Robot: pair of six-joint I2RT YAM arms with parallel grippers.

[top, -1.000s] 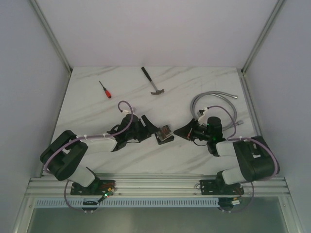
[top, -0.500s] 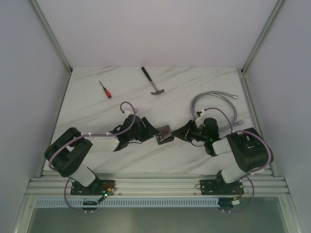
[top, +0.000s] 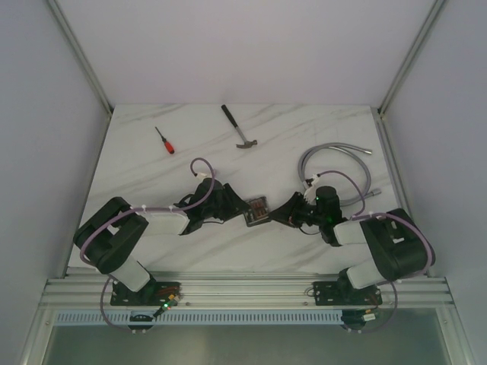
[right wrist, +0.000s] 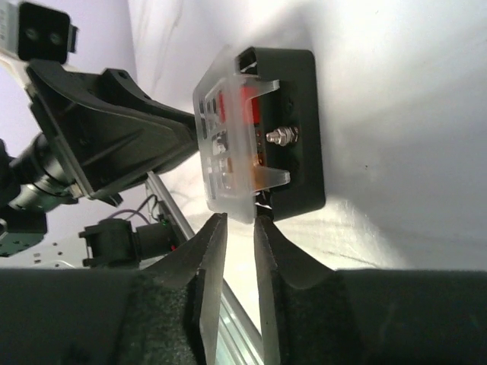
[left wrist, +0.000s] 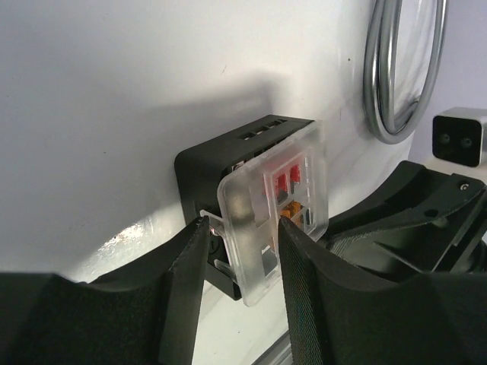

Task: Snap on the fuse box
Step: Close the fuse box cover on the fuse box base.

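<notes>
On the white marble table (top: 304, 129), the fuse box (top: 258, 208) lies directly between both grippers, its clear lid (left wrist: 274, 205) tilted and unseated. The left gripper (top: 240, 206), half parted, straddles the lid; we cannot confirm a pinch. The right gripper (top: 277, 214), narrowly parted and empty, faces the opposite edge.

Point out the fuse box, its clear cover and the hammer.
fuse box (left wrist: 207, 163): left wrist view, black side wall.
clear cover (left wrist: 253, 199): left wrist view, flat front face.
hammer (top: 235, 124): top external view, mid handle.
</notes>
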